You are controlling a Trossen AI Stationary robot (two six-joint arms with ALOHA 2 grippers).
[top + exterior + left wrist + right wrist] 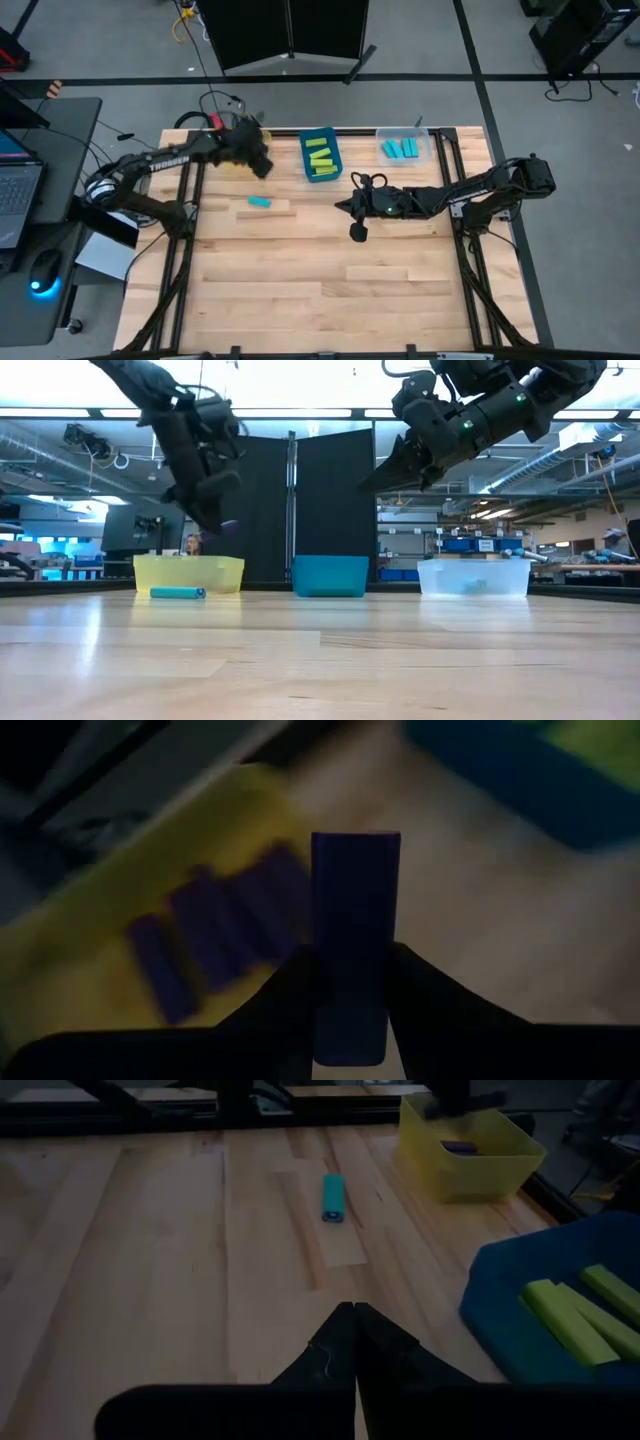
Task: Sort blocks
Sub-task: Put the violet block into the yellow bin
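Left gripper [352,982] pinching purple block [354,935], raised over yellow bin [232,150] holding more purple blocks [215,935]. Right gripper [354,1342] pressed together, empty, raised mid-table. Cyan block [259,202] loose on table [300,290]. Lime blocks [319,155] in blue bin [332,140]; cyan blocks [399,150] in clear bin [428,142]

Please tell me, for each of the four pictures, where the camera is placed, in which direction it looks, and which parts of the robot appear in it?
High view: overhead, straight down; both arms, left gripper, right gripper.
Low view: table height, level towards yellow plastic bin; arms enter from above.
Left wrist view: past own fingers gripping purple rectangular block.
Right wrist view: past shut fingers, over wooden table.
Shared: cyan rectangular block lying on the table, also in high and low views.
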